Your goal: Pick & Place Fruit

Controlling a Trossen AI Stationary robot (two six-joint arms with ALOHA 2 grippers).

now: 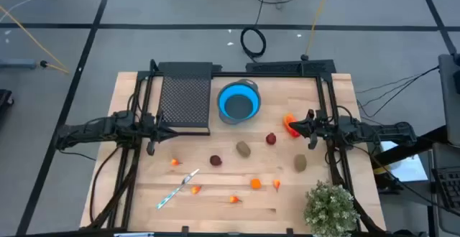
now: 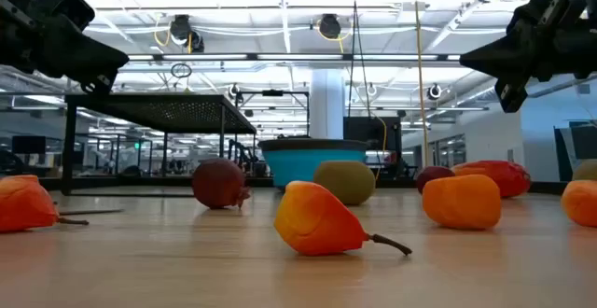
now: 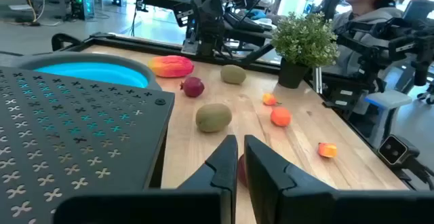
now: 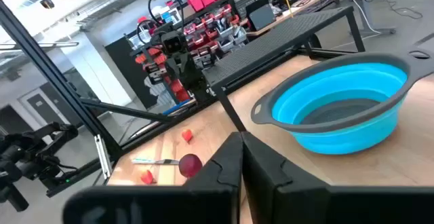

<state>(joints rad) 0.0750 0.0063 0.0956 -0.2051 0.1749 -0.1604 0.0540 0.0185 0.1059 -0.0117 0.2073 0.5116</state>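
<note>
While both my arms wait at the desk's sides, nothing is in hand yet.

High view: my left pincer (image 1: 164, 131) hangs beside the black mesh tray (image 1: 185, 102); my right pincer (image 1: 300, 125) sits just beside the larger red-orange piece (image 1: 290, 124). Both are closed and empty. The blue bowl (image 1: 238, 102) stands at the desk's (image 1: 338, 93) far middle, with no fruit in it as far as I can see. A dark red round one (image 1: 215, 161), an olive-brown oval (image 1: 244, 149) and tiny orange bits (image 1: 256, 184) lie scattered in front of it, near the silver-blue stick (image 1: 178, 189).

Low view: the bowl's rim stands above the fruit, so I judge each piece needs a clear lift over it.

Left wrist view: my closed fingers (image 3: 224, 163) point toward the oval; the green plant shows too, and a seated person only here.

Right wrist view: this also shows the bowl's inside.

Step done well: I should open wide first, descend straight, then close gently on the round, likely rolling fruit.
</note>
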